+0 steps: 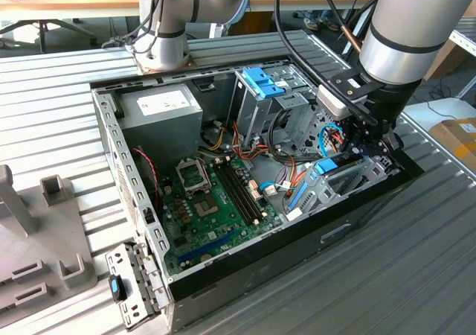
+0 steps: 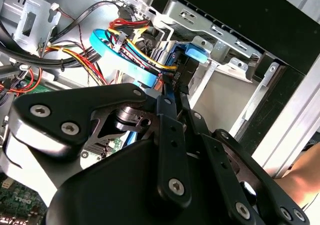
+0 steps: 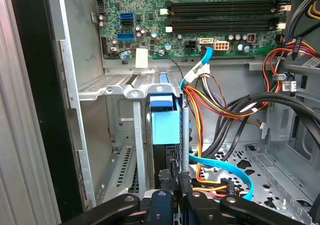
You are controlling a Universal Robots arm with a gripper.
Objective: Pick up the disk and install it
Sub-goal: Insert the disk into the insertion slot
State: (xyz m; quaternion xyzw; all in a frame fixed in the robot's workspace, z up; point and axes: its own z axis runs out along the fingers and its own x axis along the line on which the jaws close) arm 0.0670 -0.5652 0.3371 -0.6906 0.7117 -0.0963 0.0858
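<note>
The disk [image 1: 327, 167] stands on edge in the slotted metal bay at the front corner of the open computer case [image 1: 104, 119], on the exterior view's right. Its blue end tab [image 3: 164, 120] and dark body [image 3: 161, 155] show between the bay's grey rails in the first wrist view. The same tab [image 2: 195, 52] shows in the second wrist view. My gripper [image 1: 364, 150] reaches down into that corner from above. Its black fingers [image 2: 167, 115] are drawn close together on the disk's near end, in both wrist views.
A tall grey cage with a blue latch [image 1: 262, 82] rises beside the bay. Bundled cables and a thin blue cable [image 3: 220, 165] crowd the space near the fingers. The motherboard [image 1: 216, 201] and power supply [image 1: 160, 112] lie further left. A loose bracket [image 1: 130, 283] and grey fixtures [image 1: 44, 223] rest outside the case.
</note>
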